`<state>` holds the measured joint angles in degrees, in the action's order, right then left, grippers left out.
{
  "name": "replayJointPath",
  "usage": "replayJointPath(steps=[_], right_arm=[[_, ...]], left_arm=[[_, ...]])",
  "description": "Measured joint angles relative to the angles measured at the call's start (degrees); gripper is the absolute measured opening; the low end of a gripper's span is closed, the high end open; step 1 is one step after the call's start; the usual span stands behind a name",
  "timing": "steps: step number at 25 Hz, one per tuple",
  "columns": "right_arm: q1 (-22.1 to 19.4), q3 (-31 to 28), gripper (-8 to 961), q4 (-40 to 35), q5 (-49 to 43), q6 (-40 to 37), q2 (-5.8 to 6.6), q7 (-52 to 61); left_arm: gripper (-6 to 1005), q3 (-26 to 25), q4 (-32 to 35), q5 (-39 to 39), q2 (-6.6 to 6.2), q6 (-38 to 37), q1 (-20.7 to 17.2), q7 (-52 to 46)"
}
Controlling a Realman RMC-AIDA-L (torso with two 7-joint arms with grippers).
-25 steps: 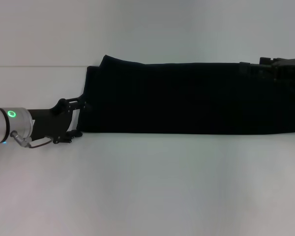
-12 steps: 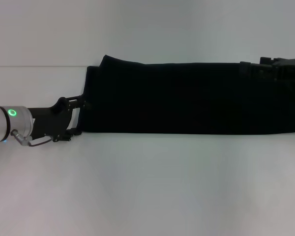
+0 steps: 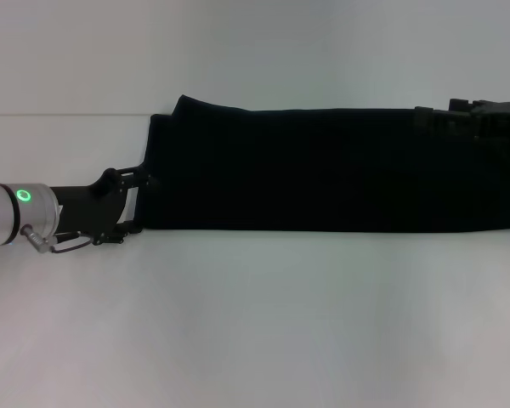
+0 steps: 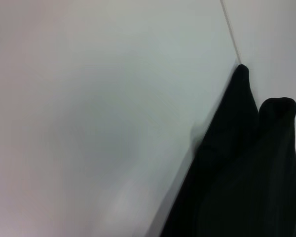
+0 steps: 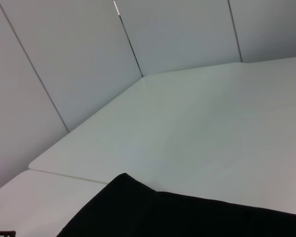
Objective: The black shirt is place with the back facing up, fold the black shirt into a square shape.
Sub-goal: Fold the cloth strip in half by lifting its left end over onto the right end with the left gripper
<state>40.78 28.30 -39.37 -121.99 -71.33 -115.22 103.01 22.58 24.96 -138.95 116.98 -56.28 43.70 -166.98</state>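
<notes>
You see the black shirt [image 3: 331,170] lying as a long folded band across the table [image 3: 255,323]. Left gripper [image 3: 134,204] spread at its left edge; right gripper [image 3: 459,119] at far-right corner, grip indeterminate.

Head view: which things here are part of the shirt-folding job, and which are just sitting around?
Part of the job:
- black shirt, folded into a long strip across the table
- left tool, at the strip's left end
- right tool, at its far right corner

Just there:
- white table; nothing else lies on it
</notes>
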Motion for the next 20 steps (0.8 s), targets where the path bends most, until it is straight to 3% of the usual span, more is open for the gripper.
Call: replayJointPath(steps=[20], right_arm=[[0.2,0.0,908,0.0,0.0,0.4,0.0,-0.1]], left_arm=[[815,1.1,0.0,-0.4,0.09,0.5,0.5,0.7]])
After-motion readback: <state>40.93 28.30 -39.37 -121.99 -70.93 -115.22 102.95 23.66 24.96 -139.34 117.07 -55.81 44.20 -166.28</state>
